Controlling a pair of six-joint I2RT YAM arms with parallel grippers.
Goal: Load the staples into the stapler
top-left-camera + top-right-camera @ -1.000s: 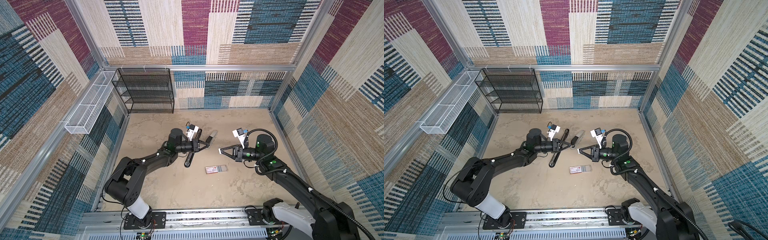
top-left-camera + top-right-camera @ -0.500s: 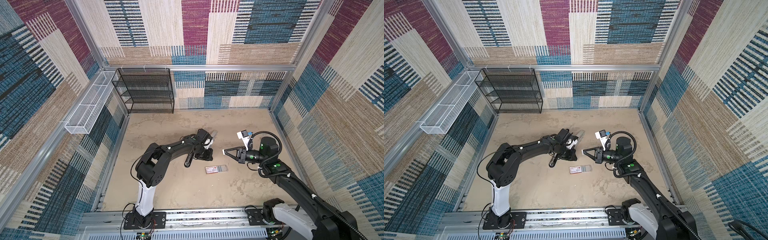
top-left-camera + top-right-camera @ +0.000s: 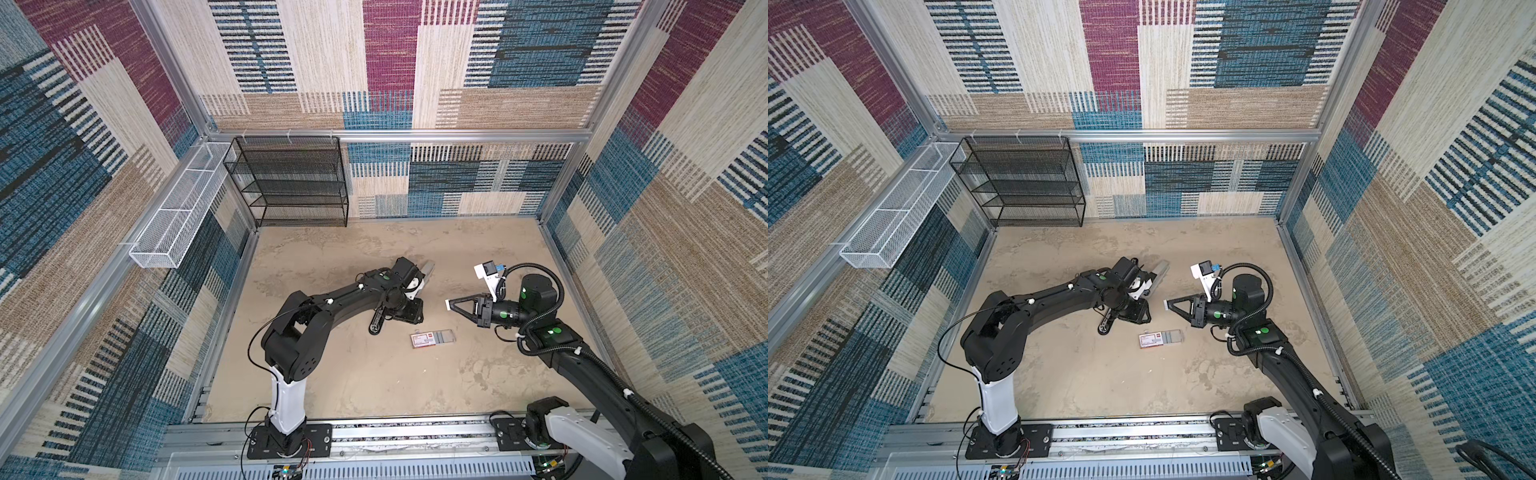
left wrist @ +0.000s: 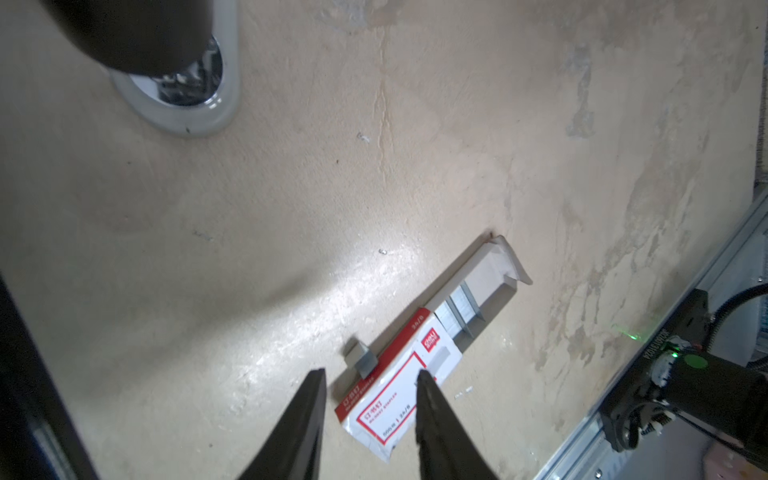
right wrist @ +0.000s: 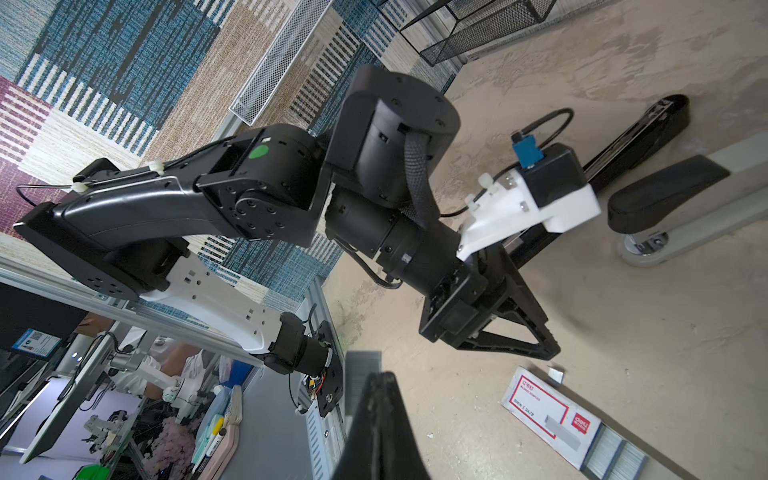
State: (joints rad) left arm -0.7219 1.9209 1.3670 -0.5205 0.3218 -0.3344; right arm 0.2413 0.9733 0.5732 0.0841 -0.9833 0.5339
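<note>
Red-and-white staples box [image 3: 424, 339] is set near the middle of the table [image 3: 374, 386], its grey inner tray [image 3: 445, 336] drawn out rightward with rows of staples [image 4: 451, 318] inside; "24/6" is printed on the box; a loose staple strip [image 4: 360, 358] is seen just beside it; another strip [image 5: 363, 368] is pinched in the pressed-together right gripper [image 3: 449, 305]; the left gripper [image 4: 370, 376] is spread, nothing between its fingers, over the box's left end; the opened stapler [image 5: 665, 195] is partly hidden by the left arm; the tabletop is mottled beige; the walls [image 3: 519, 104] are patchwork weave; a black mesh shelf [image 3: 291, 183] stands far left, beside a white wire basket [image 3: 178, 216].
</note>
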